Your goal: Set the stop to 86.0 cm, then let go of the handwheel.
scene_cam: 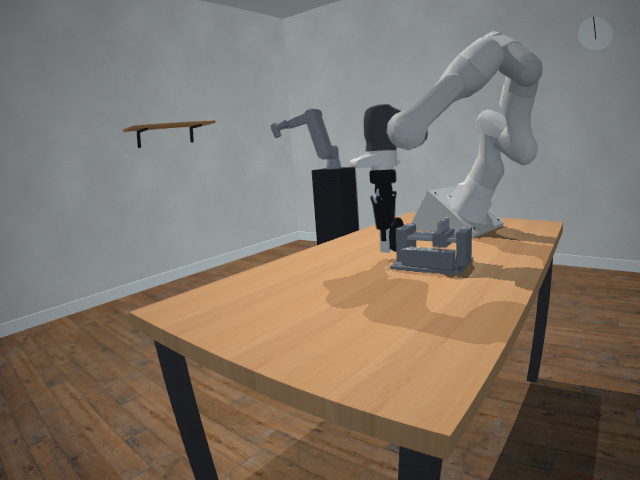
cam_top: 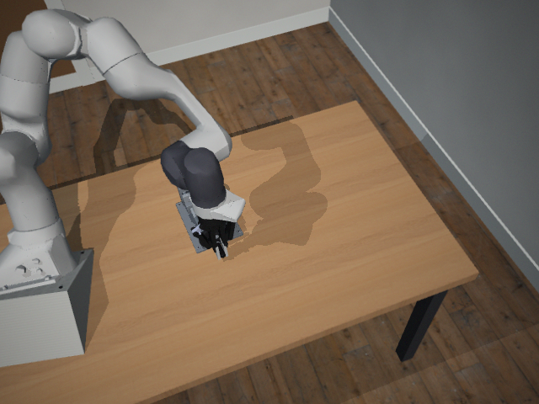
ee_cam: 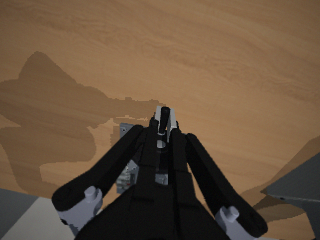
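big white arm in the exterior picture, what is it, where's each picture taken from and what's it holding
It's a jointed robot arm ending in a black two-fingered gripper. The top picture looks down from above, the exterior one across the table, and the wrist one along the fingers. On the table stands a grey metal fixture with a black handwheel at its side. The fingers are closed on the wheel's thin black handle.
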{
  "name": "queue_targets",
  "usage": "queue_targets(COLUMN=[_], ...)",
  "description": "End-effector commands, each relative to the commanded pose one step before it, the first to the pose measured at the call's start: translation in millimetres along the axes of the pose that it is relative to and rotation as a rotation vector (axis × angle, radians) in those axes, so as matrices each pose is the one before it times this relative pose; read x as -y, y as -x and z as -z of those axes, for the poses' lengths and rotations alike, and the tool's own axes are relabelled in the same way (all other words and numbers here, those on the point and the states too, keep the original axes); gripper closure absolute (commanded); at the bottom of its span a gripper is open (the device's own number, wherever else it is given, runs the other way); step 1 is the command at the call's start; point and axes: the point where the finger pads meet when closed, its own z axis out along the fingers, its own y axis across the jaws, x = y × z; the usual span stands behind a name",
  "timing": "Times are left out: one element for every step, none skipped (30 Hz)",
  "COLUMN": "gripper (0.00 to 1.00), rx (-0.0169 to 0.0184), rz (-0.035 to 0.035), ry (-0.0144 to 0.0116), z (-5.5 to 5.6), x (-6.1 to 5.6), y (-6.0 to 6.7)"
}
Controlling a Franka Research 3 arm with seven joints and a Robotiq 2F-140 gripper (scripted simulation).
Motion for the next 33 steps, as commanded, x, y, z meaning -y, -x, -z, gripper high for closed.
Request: queue_targets(gripper=[0.96, 0.96, 0.96, 0.96, 0.96, 0.96, 0.96, 0.96, 0.96, 0.96, 0.96, 0.96, 0.96, 0.96, 0.96, 0.96, 0.96, 0.96, 0.96, 0.96, 0.96, 0.96, 0.96, 0.96, 0.96, 0.96, 0.96, 0.96, 0.96, 0.96, 0.96, 0.96, 0.96], rx=[-0.00254, 0.0, 0.0, 0.0, 0.0, 0.0, 0.0, 0.0, 0.0, 0.0, 0.0, 0.0, 0.00001, 0.0, 0.0, 0.0, -0.00001, 0.0, 0.0, 0.0, 0.00001, 0.0, 0.0, -0.00001, 0.00001, 0.00001, 0.0, -0.00001, 0.00001, 0.00001, -0.00001, 0.0, 0.00001], rz=[-0.00297, 0.0, 0.0, 0.0, 0.0, 0.0, 0.0, 0.0, 0.0, 0.0, 0.0, 0.0, 0.0, 0.0, 0.0, 0.0, 0.0, 0.0, 0.0, 0.0, 0.0, 0.0, 0.0, 0.0, 0.0, 0.0, 0.0, -0.00001, 0.00001, 0.0, -0.00001, 0.0, 0.0], ry=[0.00033, 0.0, 0.0, 0.0, 0.0, 0.0, -0.00001, 0.0, 0.0, 0.0, 0.0, 0.0, -0.00001, 0.0, 0.0, 0.0, 0.00001, 0.0, 0.0, 0.0, -0.00001, 0.0, 0.0, 0.00001, -0.00001, -0.00001, 0.0, 0.00001, -0.00001, -0.00001, 0.00001, 0.0, -0.00001], z=[-0.94, 0.0, 0.12, 0.12, 0.12, 0.21, 0.29, 0.29, 0.3, 0.3, 0.3, 0.35, 0.5, 0.51, 0.51, 0.52, 0.52, 0.0, 0.0, 0.67, 0.77, 0.78, 0.79, 0.79, 1.04, 1.12, 1.13, 1.15, 1.49, 1.62, 1.64, 1.97, 2.27], x=[4.86, 0.0, 0.88, 0.89, 0.9, 0.91, 0.92, 0.92, 0.93, 0.94, 0.94, 0.95, 0.96, 0.97, 0.98, 0.98, 0.99, 0.0, 0.0, 1.0, 1.0, 1.01, 1.01, 1.02, 1.03, 1.03, 1.03, 1.03, 1.04, 1.03, 1.03, 0.98, 0.94], y=[0.35, 0.0, 0.0, 0.0, 0.0, 0.0, 0.0, 0.0, 0.0, 0.0, 0.0, 0.0, 0.0, 0.0, 0.0, 0.0, 0.0, 0.0, 0.0, 0.0, 0.0, 0.0, 0.0, 0.0, 0.0, 0.0, 0.0, 0.0, 0.0, 0.0, 0.0, 0.0, 0.0])
